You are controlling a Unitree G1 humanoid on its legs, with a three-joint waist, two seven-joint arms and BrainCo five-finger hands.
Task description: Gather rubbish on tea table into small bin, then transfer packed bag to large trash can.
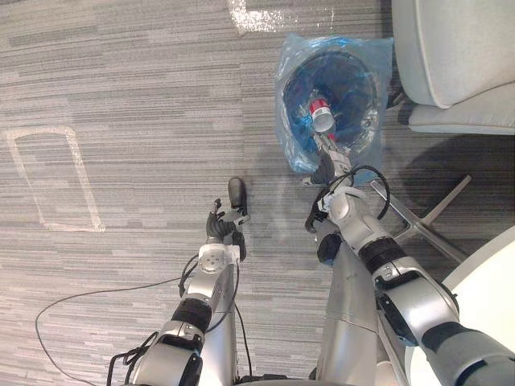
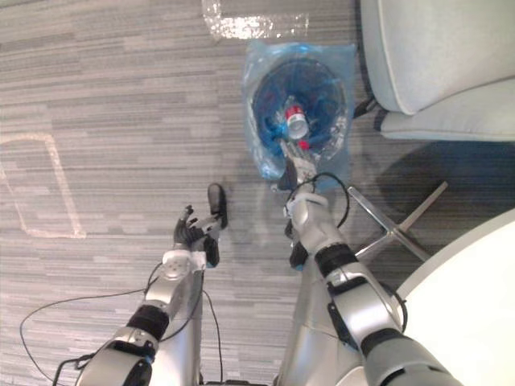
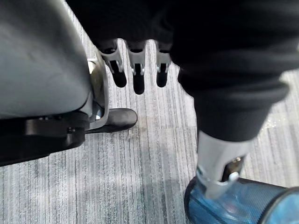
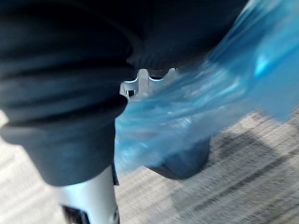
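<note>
A small dark bin lined with a blue plastic bag [image 1: 364, 60] stands on the carpet ahead of me. Inside it lies a white can with a red band [image 1: 321, 115]. My right hand [image 1: 331, 161] reaches to the bin's near rim, and in the right wrist view its fingers [image 4: 140, 80] run into the blue bag [image 4: 210, 98], which hides their tips. My left hand [image 1: 219, 229] hangs over the carpet to the left of the bin with relaxed fingers [image 3: 135, 74] and holds nothing. The bag's lower edge [image 3: 233, 205] shows past its thumb.
A pale grey armchair [image 1: 459, 56] stands right of the bin, with slanted metal legs [image 1: 426, 215] nearer me. A white round table's edge [image 1: 491, 297] is at the lower right. A taped outline [image 1: 48, 177] marks the carpet at left, and clear plastic [image 1: 265, 14] lies beyond the bin.
</note>
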